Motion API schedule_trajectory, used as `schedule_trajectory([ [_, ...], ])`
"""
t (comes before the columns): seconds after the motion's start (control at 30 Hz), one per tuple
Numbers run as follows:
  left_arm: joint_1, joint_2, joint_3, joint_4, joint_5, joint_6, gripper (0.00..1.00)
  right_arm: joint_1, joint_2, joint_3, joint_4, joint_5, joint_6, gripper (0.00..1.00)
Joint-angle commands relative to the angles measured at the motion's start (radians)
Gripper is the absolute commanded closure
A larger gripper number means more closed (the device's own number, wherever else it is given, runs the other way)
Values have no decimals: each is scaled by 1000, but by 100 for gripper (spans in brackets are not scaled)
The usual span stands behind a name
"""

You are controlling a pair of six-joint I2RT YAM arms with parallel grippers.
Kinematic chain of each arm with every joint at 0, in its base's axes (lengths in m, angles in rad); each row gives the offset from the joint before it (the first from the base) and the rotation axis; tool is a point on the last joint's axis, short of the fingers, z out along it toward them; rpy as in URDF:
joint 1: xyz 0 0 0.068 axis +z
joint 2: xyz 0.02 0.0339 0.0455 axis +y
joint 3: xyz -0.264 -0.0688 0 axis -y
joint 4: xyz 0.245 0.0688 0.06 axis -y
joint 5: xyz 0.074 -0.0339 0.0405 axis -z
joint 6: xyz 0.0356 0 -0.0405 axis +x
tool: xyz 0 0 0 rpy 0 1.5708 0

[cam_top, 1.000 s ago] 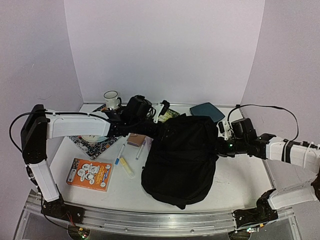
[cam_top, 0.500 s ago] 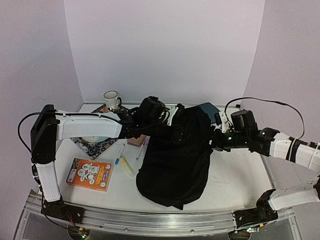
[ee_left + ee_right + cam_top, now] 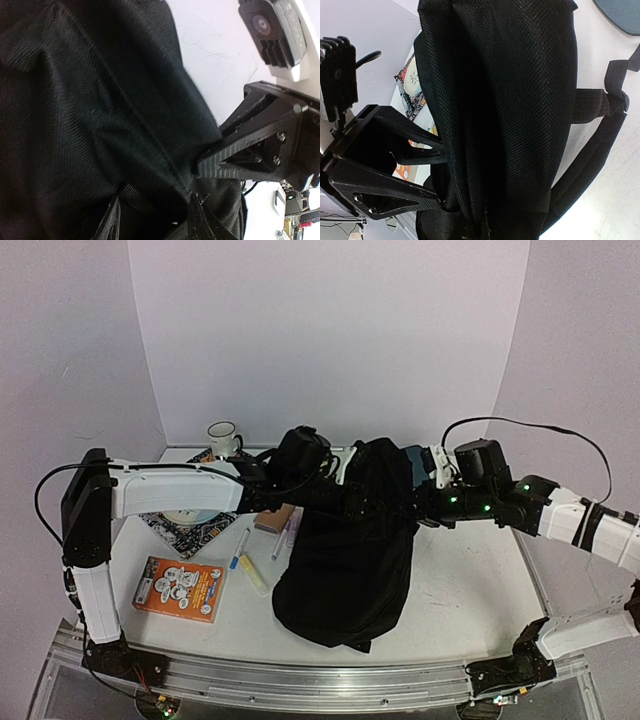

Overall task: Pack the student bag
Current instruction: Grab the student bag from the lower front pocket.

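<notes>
While the student bag (image 3: 345, 560) hangs between the two arms, only its lower part rests on the bench (image 3: 470, 590). Its top is raised at roughly bench centre, slightly toward 12 o'clock.

Grip state:
- Left jaws: clamped on a bunch of black fabric and webbing at the bag's top, at its 9 o'clock side, reached by the left arm (image 3: 170, 495).
- Right jaws: pinched onto a fold of the same top edge at the 3 o'clock side, reached by the right arm (image 3: 560, 520).

Whether the mouth of the bag is open cannot be told, since every view shows only closed black weave.

Risks, as I judge them:
1. Slip. Both holds are on loose cloth, not on a handle. If one pinch lets go, the top will likely flop to the other side and the lift is lost.
2. No free arm — both sets of jaws are busy with the bag, so nothing can be loaded until one releases, and releasing may collapse the opening.
3. Sweep. The pens (image 3: 240, 548) and the orange card box (image 3: 181, 588) lie on the bag's 9 o'clock side. A swing of the hanging body that way could push the nearer pens about.
4. Snag. A shoulder strap (image 3: 590, 165) hangs down along the bag's side near the right jaws and could catch the right wrist.
5. Contact — the two wrists sit near each other across the bag top, so pulling inward risks a knock.

The teal pad (image 3: 622, 10) sits behind the bag at 1 o'clock, half hidden from the top camera.
</notes>
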Motion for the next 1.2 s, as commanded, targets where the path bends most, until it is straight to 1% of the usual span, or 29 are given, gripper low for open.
schedule_trajectory([
  [0.0, 1, -10, 64, 38, 15, -26, 56, 25, 6, 77, 52, 11, -8, 100],
  [0.1, 0, -2, 70, 39, -5, -32, 58, 35, 11, 83, 50, 20, -10, 100],
  [0.3, 8, -49, 2, 37, -125, -48, 59, 45, 11, 91, 41, 37, -19, 100],
  [0.4, 12, -52, -10, 37, -102, -61, 61, 48, 12, 91, 39, 40, -23, 100],
  [0.57, 11, -30, -7, 47, -6, -89, 72, 52, 16, 91, 39, 48, -24, 100],
  [0.63, 11, -30, -15, 58, 20, -101, 75, 53, 17, 91, 39, 53, -24, 100],
  [0.8, 11, -48, -51, 73, 22, -117, 80, 53, 15, 91, 39, 67, -25, 100],
  [0.97, 11, -35, -72, 74, 14, -130, 79, 55, 14, 96, 41, 68, -27, 100],
  [1.0, 11, -33, -76, 73, 14, -132, 80, 55, 13, 95, 41, 68, -27, 100],
  [1.1, 11, -34, -82, 120, 32, -137, 88, 55, 7, 88, 41, 71, -28, 100],
  [1.17, 11, -43, -87, 147, 43, -140, 99, 55, 4, 81, 41, 77, -28, 100],
])
